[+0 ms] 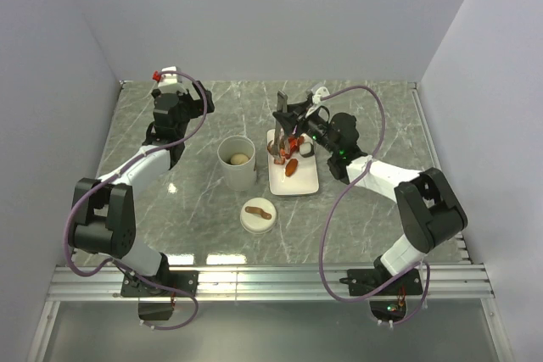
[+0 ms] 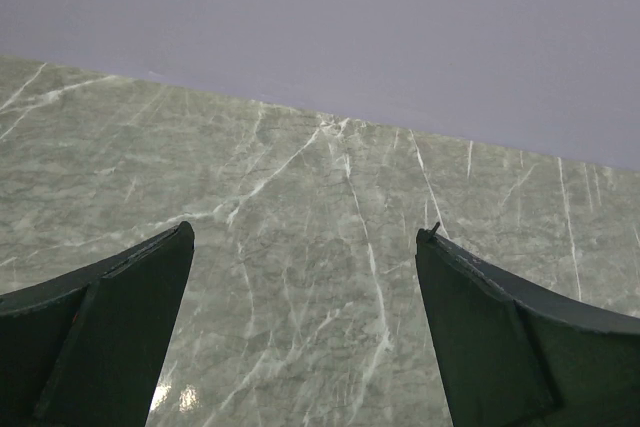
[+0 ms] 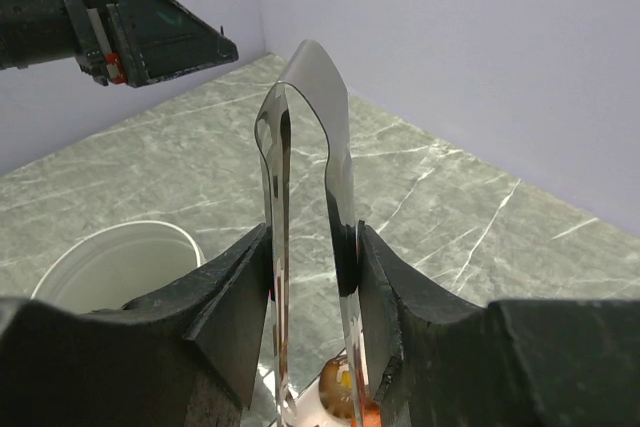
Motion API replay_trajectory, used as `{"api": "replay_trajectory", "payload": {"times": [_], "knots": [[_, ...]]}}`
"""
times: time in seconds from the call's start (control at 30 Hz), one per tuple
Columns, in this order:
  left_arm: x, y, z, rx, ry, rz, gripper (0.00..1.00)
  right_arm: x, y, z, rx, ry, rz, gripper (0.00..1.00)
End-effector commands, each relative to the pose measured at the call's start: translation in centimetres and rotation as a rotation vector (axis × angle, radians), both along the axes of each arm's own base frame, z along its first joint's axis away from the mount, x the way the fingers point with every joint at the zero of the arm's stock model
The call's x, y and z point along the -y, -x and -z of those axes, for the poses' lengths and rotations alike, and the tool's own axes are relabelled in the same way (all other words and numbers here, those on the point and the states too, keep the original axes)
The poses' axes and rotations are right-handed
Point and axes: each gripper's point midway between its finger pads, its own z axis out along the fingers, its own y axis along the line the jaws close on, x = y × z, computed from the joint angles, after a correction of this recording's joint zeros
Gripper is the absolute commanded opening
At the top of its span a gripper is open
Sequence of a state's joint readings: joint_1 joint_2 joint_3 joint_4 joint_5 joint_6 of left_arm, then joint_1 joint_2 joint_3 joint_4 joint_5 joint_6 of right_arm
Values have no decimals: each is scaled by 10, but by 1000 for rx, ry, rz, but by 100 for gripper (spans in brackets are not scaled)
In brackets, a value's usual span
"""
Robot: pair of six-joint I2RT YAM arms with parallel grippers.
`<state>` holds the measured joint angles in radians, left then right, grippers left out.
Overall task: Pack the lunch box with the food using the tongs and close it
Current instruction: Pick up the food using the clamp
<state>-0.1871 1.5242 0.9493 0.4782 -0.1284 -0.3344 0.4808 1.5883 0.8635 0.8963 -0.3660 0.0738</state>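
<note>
At the upper left of the top view, the left hand [image 2: 305, 237] hangs open over bare worktop [image 2: 300, 177], its fingers wide apart and empty. At centre frame the lunch box [image 1: 237, 167] stands upright and uncovered with a beige ball [image 1: 240, 158] inside, and its lid [image 1: 257, 214] lies on the worktop just below it. To the right, the right hand [image 3: 312, 247] is clamped on the tongs [image 3: 300, 127], whose tips point down at red-orange food [image 1: 291, 167] on the white plate [image 1: 307, 182].

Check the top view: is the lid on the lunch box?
No, the lid lies apart on the table, beside the open lunch box.
</note>
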Motion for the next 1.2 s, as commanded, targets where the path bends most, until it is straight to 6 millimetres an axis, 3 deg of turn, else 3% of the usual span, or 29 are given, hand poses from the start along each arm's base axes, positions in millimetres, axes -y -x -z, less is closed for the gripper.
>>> {"api": "replay_trajectory", "payload": {"times": [0.0, 0.67, 0.9, 1.07, 1.17], "knots": [[4, -7, -17, 38, -2, 9, 99, 0, 2, -21, 66, -53, -28, 45], [5, -9, -16, 37, -2, 11, 99, -2, -2, 20, -23, 1, -43, 43], [6, -8, -18, 40, -1, 17, 99, -1, -2, 33, -55, 29, -34, 27], [5, -8, -18, 40, -1, 16, 100, 4, 0, 7, -15, 25, -15, 25], [5, -9, -17, 37, -1, 16, 100, 8, 4, -28, 46, 5, -5, 24]]}}
